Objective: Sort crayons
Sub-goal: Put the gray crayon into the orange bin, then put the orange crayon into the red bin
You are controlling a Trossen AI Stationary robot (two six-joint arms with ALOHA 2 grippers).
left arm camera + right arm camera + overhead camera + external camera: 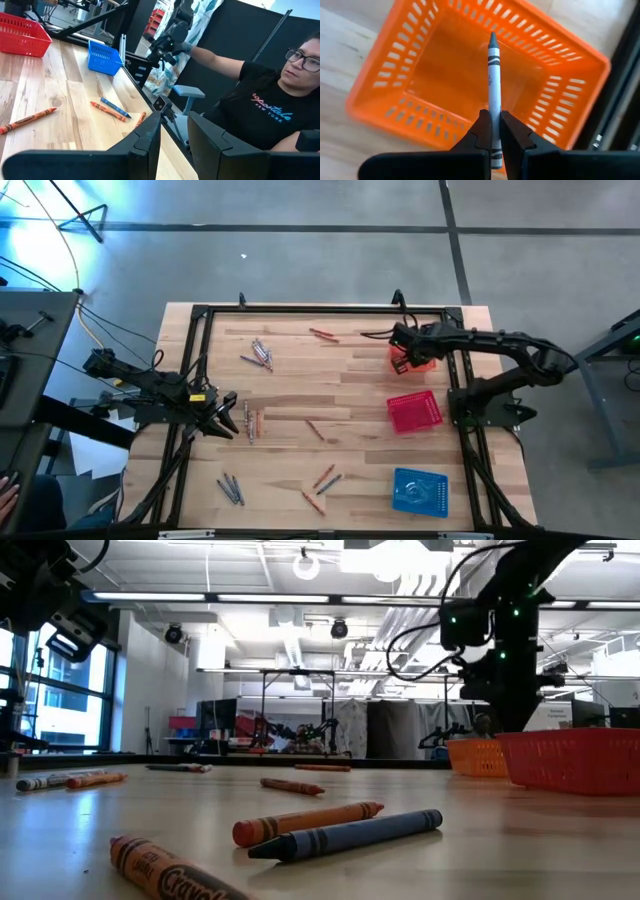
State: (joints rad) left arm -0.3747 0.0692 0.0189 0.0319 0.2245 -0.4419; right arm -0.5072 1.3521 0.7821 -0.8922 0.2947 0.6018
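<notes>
We find the right pincer closed on a grey crayon, held point-forward directly above the orange basket; in the high view that pincer sits over the same basket at the bench's far right. The left pincer rests near the left edge of the bench, just beside a small cluster of crayons; in its wrist view its fingers stand slightly apart with nothing between them. Other crayons lie scattered: a grey group toward the far side, a red one near the far edge, more near the front left and several at front centre. The red basket sits in front of the orange one, the blue basket nearer the front right. In the low view an orange crayon in the foreground reads "Crayola"; another orange crayon lies against a blue one. Beyond the bench a person in a black shirt lettered "NEW YORK" reaches toward equipment.
</notes>
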